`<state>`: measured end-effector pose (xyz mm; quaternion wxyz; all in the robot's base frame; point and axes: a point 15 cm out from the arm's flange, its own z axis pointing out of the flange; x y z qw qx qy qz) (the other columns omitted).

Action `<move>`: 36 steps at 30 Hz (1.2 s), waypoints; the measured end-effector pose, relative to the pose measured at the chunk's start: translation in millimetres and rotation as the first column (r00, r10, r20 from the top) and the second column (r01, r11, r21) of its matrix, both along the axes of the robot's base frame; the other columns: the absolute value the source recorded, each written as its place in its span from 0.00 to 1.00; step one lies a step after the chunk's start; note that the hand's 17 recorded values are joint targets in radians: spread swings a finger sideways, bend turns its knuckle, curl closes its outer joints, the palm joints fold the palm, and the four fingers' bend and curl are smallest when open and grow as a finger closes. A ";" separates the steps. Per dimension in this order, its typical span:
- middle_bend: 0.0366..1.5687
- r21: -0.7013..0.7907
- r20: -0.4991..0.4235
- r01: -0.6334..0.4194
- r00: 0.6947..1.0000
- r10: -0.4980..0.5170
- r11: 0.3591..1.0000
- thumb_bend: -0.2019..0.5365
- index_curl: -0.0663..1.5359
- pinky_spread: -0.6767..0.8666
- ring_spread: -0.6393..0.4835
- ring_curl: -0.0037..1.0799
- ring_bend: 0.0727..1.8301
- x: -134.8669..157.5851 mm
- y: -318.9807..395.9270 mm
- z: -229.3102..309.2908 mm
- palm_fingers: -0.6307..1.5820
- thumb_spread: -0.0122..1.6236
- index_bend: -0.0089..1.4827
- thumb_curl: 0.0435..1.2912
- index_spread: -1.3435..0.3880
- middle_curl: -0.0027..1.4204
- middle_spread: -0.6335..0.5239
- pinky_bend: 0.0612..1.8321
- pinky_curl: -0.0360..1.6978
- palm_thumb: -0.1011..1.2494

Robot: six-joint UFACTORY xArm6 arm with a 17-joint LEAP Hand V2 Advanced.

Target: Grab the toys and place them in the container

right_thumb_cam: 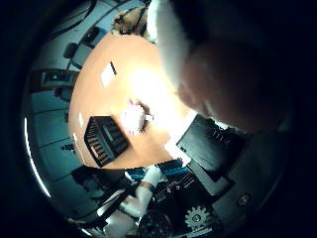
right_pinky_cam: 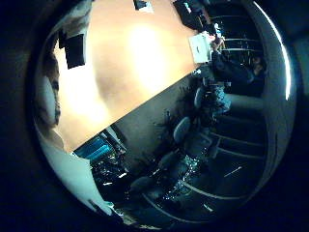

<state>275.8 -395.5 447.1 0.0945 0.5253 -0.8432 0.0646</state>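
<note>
Toy [right_thumb_cam: 132, 119], pale pink, lies on the table [right_thumb_cam: 99, 99] beside the black container [right_thumb_cam: 105, 140], at its 2 o'clock; hand [right_thumb_cam: 148, 198] grip: cannot tell.

No legible text, label, number or sign anywhere.

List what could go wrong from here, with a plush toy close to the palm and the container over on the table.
1. The plush toy fills much of the thumb side view. How securely it is held cannot be seen, so it may drop short of the black container.
2. The container sits near the table edge, so a clumsy release might push it off.
3. The small pink toy lies right beside the container and could get knocked away.
</note>
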 end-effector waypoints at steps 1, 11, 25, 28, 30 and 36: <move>0.64 -0.009 0.008 -0.009 1.000 0.009 1.000 0.25 0.67 0.16 0.29 0.72 0.64 0.1 6.8 9.7 0.72 0.58 0.49 0.45 0.52 0.69 0.30 0.48 0.59 0.83; 0.64 -0.087 0.096 -0.151 0.983 0.159 0.985 0.25 0.69 0.16 0.30 0.72 0.64 15.8 96.2 84.5 0.72 0.58 0.49 0.45 0.51 0.69 0.31 0.47 0.60 0.83; 0.63 -0.088 0.244 -0.312 0.914 0.325 0.946 0.25 0.69 0.15 0.30 0.71 0.63 46.2 236.5 131.1 0.73 0.57 0.46 0.46 0.51 0.70 0.30 0.47 0.61 0.84; 0.62 -0.076 0.265 -0.357 0.893 0.364 0.931 0.25 0.70 0.15 0.30 0.71 0.63 51.4 270.2 135.0 0.73 0.57 0.46 0.46 0.51 0.70 0.30 0.47 0.61 0.84; 0.62 -0.072 0.283 -0.389 0.875 0.393 0.919 0.25 0.70 0.16 0.30 0.71 0.63 54.3 295.3 138.9 0.73 0.57 0.46 0.46 0.51 0.70 0.30 0.47 0.62 0.84; 0.62 -0.057 0.329 -0.466 0.826 0.457 0.883 0.25 0.70 0.16 0.29 0.71 0.63 57.9 361.2 146.8 0.73 0.57 0.46 0.46 0.51 0.70 0.30 0.46 0.62 0.84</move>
